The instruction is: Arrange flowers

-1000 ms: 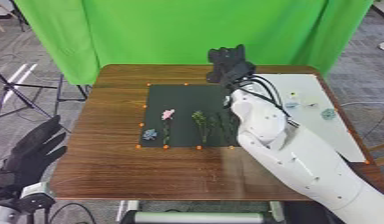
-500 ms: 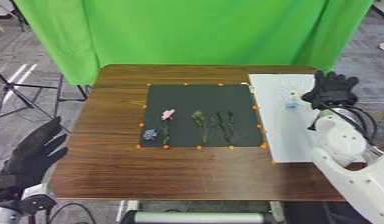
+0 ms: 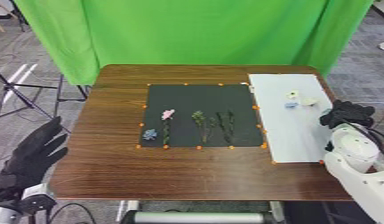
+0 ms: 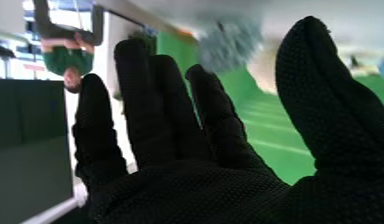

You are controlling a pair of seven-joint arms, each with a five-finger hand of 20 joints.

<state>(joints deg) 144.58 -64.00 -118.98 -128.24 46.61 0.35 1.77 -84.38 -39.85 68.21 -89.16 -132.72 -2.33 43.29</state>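
Hovering at the right edge of the sheet (image 3: 291,135) with right hand (image 3: 347,114) released, near a pale blue flower (image 4: 227,46) just left of the hand, with three flowers (image 3: 309,102) farther left.

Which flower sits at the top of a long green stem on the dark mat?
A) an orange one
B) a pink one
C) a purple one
B: the pink flower is at the top of a long green stem on the dark mat.
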